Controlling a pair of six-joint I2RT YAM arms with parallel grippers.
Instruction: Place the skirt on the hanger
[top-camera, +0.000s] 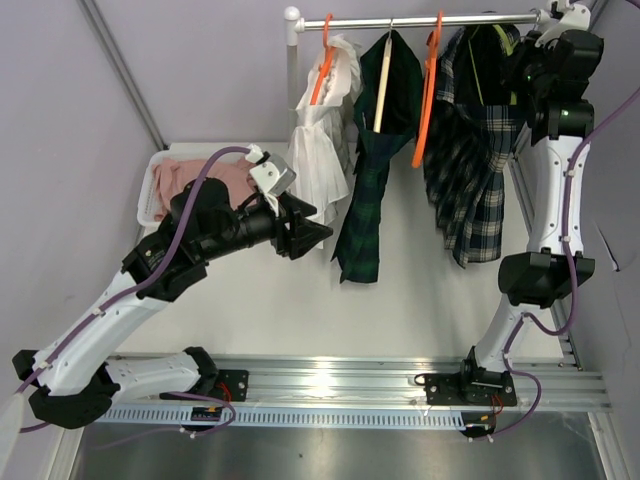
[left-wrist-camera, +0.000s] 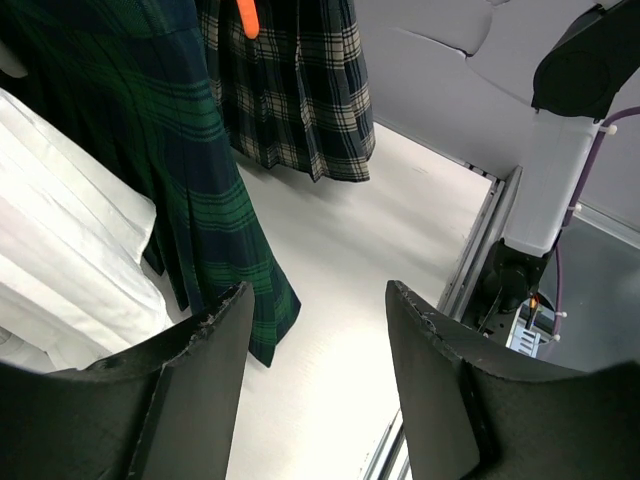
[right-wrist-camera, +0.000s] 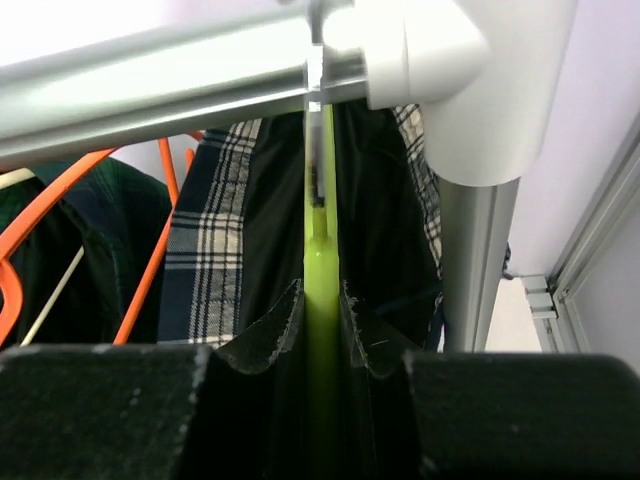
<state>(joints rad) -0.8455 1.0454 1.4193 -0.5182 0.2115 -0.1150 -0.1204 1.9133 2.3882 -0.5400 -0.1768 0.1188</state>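
The right gripper (right-wrist-camera: 322, 335) has its jaws pinched on a lime-green hanger (right-wrist-camera: 321, 265) that rises to the silver rail (right-wrist-camera: 150, 85). A plaid skirt (right-wrist-camera: 215, 240) hangs behind it, with orange hangers (right-wrist-camera: 150, 270) to the left.

Nothing written can be read in any of the three views: no text, label, brand, number or sign. The small module on the left arm's base (top-camera: 207, 411) and the small module on the right arm's base (top-camera: 478, 430) are too small for any marking to be made out. In the left wrist view the right one is blurred.
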